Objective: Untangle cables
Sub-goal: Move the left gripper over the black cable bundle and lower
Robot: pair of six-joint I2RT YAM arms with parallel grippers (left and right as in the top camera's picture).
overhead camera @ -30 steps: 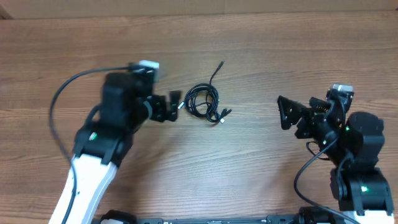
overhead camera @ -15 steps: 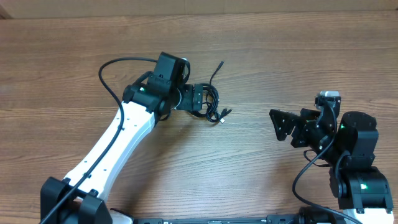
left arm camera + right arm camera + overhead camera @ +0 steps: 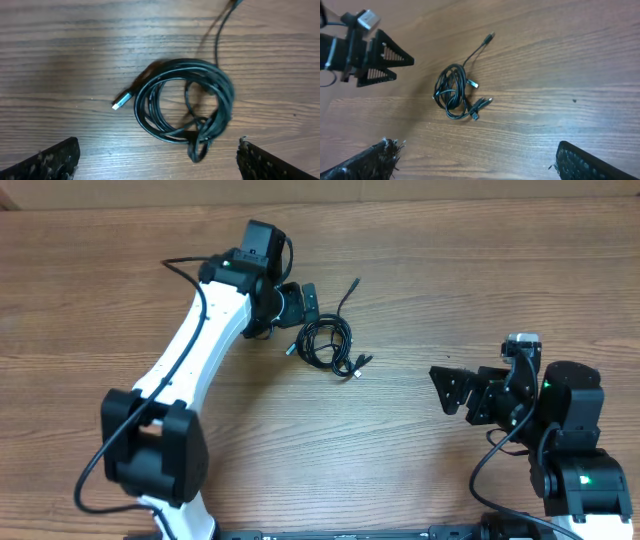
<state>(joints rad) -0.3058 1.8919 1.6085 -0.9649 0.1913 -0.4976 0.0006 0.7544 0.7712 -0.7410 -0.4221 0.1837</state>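
I see thin black cables (image 3: 226, 97) lying flat in one tangled coil. A silver-tipped plug (image 3: 122, 100) sticks out; one loose end (image 3: 218, 35) trails off.

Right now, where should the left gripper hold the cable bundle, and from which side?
Probably the silver-tipped plug, from above with the left gripper: it sticks out of the cable bundle on the gripper's side, flat on the table, clear of the loops.

Wooden table (image 3: 450, 280), coiled black cables (image 3: 227, 97) on it, apparently tangled.
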